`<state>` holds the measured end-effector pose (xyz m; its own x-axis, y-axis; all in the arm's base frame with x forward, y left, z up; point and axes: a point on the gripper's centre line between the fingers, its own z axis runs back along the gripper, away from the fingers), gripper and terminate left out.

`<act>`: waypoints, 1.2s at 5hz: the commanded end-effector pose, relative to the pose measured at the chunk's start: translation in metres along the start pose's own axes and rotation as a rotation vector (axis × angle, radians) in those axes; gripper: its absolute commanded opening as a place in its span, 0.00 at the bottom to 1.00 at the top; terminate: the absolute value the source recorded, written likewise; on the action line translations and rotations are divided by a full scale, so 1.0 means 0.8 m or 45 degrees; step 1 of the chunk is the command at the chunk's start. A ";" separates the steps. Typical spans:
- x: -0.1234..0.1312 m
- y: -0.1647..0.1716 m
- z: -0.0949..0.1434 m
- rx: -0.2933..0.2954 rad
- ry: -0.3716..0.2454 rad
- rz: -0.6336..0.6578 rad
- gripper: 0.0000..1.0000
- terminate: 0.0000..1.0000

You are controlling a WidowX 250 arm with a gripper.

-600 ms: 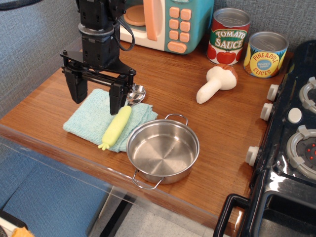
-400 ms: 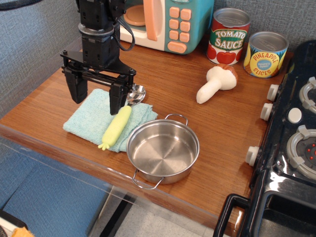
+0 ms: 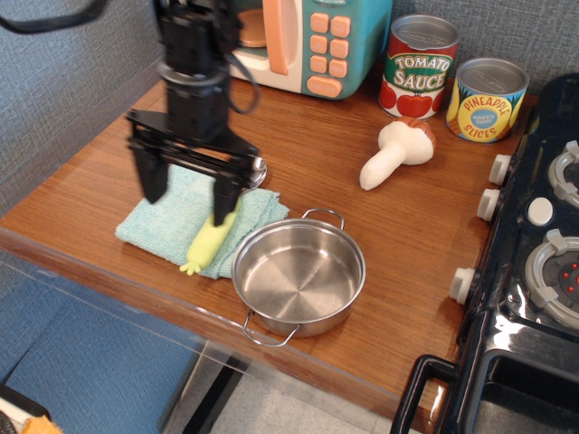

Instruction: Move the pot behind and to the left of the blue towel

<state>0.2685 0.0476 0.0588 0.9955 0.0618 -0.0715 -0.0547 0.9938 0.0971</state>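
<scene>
The shiny steel pot (image 3: 299, 278) with two wire loop handles sits near the front edge of the wooden counter, right of the blue towel (image 3: 176, 220) and touching its corner. A spoon's yellow-green handle lies on the towel's right side. My black gripper (image 3: 188, 200) hangs open and empty over the towel, left of the pot, its fingers wide apart; the right finger (image 3: 223, 197) is in front of the handle's upper end.
The spoon's small metal bowl (image 3: 254, 172) lies behind the towel. A toy mushroom (image 3: 396, 151), a tomato sauce can (image 3: 418, 66) and a pineapple can (image 3: 487, 98) stand further back right. A toy microwave (image 3: 308, 41) is at the back. A toy stove (image 3: 534, 262) lines the right side.
My gripper has shifted a little to the right and toward the front, now lower over the towel and the spoon's handle. The pot, towel and spoon have not moved.
</scene>
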 end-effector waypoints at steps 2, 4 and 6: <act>0.007 -0.037 -0.022 -0.045 -0.101 -0.152 1.00 0.00; 0.010 -0.049 -0.030 -0.096 -0.281 -0.306 1.00 0.00; 0.012 -0.055 -0.037 -0.062 -0.247 -0.347 0.00 0.00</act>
<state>0.2713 0.0078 0.0158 0.9757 -0.2090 0.0660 0.2064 0.9775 0.0435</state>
